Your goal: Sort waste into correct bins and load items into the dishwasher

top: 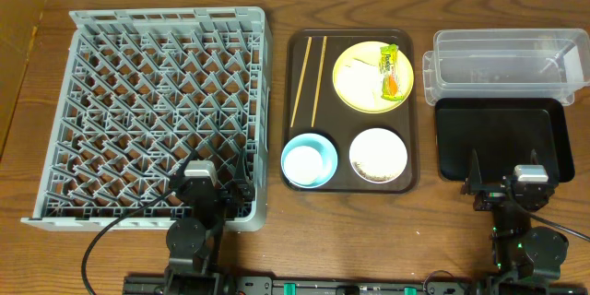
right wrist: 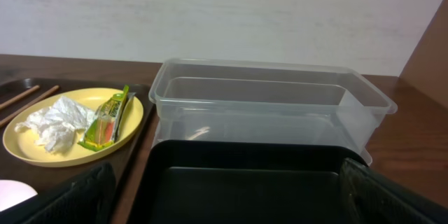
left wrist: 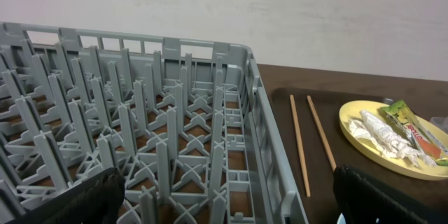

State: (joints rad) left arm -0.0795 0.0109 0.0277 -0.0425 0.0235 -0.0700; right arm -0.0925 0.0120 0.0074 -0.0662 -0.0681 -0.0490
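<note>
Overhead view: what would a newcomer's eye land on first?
The big grey dish rack fills the left of the table, with nothing loaded. Beside it, the bright yellow plate on the dark-brown serving tray stands out, carrying a yellow-green wrapper. At right sit a clear tub and black tray.

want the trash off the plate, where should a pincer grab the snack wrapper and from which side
Pinch the snack wrapper across its narrow width, mid-length, coming down from above. It lies on the yellow plate beside the crumpled tissue, a thin strip; a sideways approach would likely hit the rim.
</note>
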